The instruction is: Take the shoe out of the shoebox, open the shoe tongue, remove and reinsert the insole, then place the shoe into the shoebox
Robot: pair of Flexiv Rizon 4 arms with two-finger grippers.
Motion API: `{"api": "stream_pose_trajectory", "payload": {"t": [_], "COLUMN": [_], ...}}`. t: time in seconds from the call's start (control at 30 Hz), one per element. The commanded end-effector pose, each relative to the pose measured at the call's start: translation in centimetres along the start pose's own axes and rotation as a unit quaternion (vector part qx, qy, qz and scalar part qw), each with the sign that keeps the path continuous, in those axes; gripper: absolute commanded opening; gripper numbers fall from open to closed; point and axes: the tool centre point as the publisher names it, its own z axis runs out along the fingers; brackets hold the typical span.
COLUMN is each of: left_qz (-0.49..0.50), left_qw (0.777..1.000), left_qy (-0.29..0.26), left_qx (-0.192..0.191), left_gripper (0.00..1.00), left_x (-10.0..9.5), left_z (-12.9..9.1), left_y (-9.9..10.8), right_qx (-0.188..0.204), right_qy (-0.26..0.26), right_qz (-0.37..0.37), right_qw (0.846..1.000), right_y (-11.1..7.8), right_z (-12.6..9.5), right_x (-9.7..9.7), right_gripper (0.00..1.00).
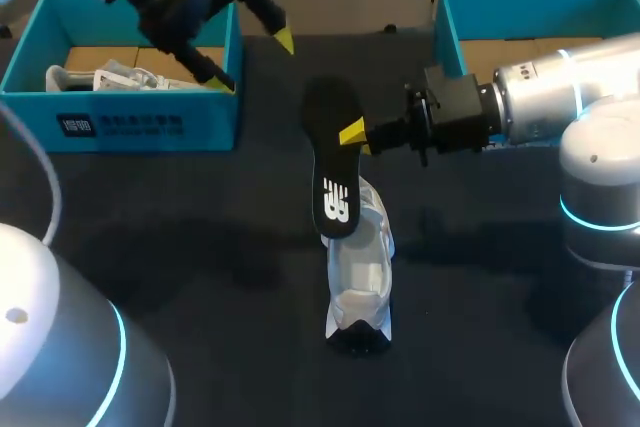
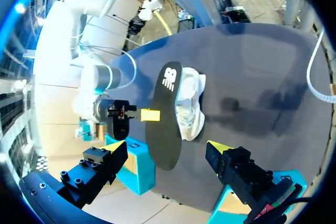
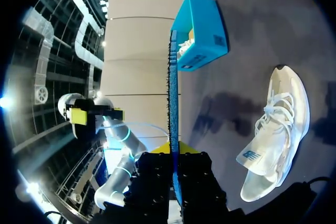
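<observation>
A black insole [image 1: 335, 152] hangs in the air above the table, and my right gripper [image 1: 352, 135] is shut on its edge. In the right wrist view the insole [image 3: 172, 93] shows edge-on, clamped in the right gripper [image 3: 173, 151]. Below it a white shoe [image 1: 362, 267] lies on the dark table, its toe under the insole's lower end. My left gripper [image 1: 257, 62] hovers open above the left shoebox's near corner, holding nothing. The left wrist view has the left gripper [image 2: 168, 148] open, with the insole [image 2: 165, 124] and shoe [image 2: 191, 106] ahead of it.
A blue shoebox [image 1: 130, 122] at the back left holds another white shoe [image 1: 110, 77] and paper. A second blue shoebox [image 1: 450, 22] stands at the back right behind my right arm. Bare dark tabletop [image 1: 200, 247] lies to either side of the shoe.
</observation>
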Motion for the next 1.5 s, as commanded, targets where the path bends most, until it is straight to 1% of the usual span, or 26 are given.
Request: {"api": "stream_pose_trajectory", "payload": {"t": [0.03, 0.5, 0.53, 0.57, 0.6, 0.63, 0.67, 0.8, 0.97, 1.03, 1.2, 1.33, 1.5], "left_qz": [-0.007, -0.007, -0.005, 0.001, -0.008, -0.011, -0.005, -0.017, -0.016, -0.013, -0.005, -0.003, -0.005], "left_qw": [0.986, 0.986, 0.987, 0.985, 0.983, 0.982, 0.981, 0.974, 0.963, 0.958, 0.947, 0.944, 0.940], "left_qy": [-0.167, -0.167, -0.161, -0.174, -0.185, -0.187, -0.194, -0.226, -0.269, -0.286, -0.319, -0.329, -0.338], "left_qx": [-0.010, -0.010, -0.018, -0.017, -0.006, -0.006, -0.023, -0.007, 0.009, 0.020, 0.030, 0.031, 0.044], "left_gripper": [1.00, 1.00, 1.00, 1.00, 1.00, 1.00, 1.00, 1.00, 1.00, 1.00, 1.00, 1.00, 1.00], "left_x": [0.9, 0.9, 1.3, 1.7, 2.2, 2.8, 3.5, 5.5, 6.7, 6.7, 6.3, 5.9, 5.5], "left_z": [0.3, 0.3, 0.8, 1.1, 1.4, 1.8, 2.2, 3.6, 4.6, 5.0, 5.8, 6.3, 7.1], "left_y": [-0.2, -0.2, -0.2, 0.0, 0.6, 1.0, 1.3, 2.8, 3.3, 3.2, 2.6, 2.0, 1.4], "right_qx": [0.000, 0.000, 0.000, 0.000, 0.000, 0.000, 0.000, 0.000, 0.000, 0.000, 0.000, 0.000, 0.000], "right_qy": [-0.001, -0.001, -0.001, -0.001, -0.001, -0.001, -0.001, -0.001, -0.001, -0.001, -0.001, -0.001, -0.001], "right_qz": [0.000, 0.000, 0.000, 0.000, 0.000, 0.000, 0.000, 0.000, 0.000, 0.000, 0.000, 0.000, 0.000], "right_qw": [1.000, 1.000, 1.000, 1.000, 1.000, 1.000, 1.000, 1.000, 1.000, 1.000, 1.000, 1.000, 1.000], "right_y": [0.1, 0.1, 0.1, 0.1, 0.1, 0.1, 0.1, 0.1, 0.1, 0.1, 0.1, 0.1, 0.1], "right_z": [0.2, 0.2, 0.2, 0.2, 0.2, 0.2, 0.2, 0.2, 0.2, 0.2, 0.2, 0.2, 0.2], "right_x": [0.0, 0.0, 0.0, 0.0, 0.0, 0.0, 0.0, 0.0, 0.0, 0.0, 0.0, 0.0, 0.0], "right_gripper": [0.00, 0.00, 0.00, 0.00, 0.00, 0.00, 0.00, 0.00, 0.00, 0.00, 0.00, 0.00, 0.00]}}
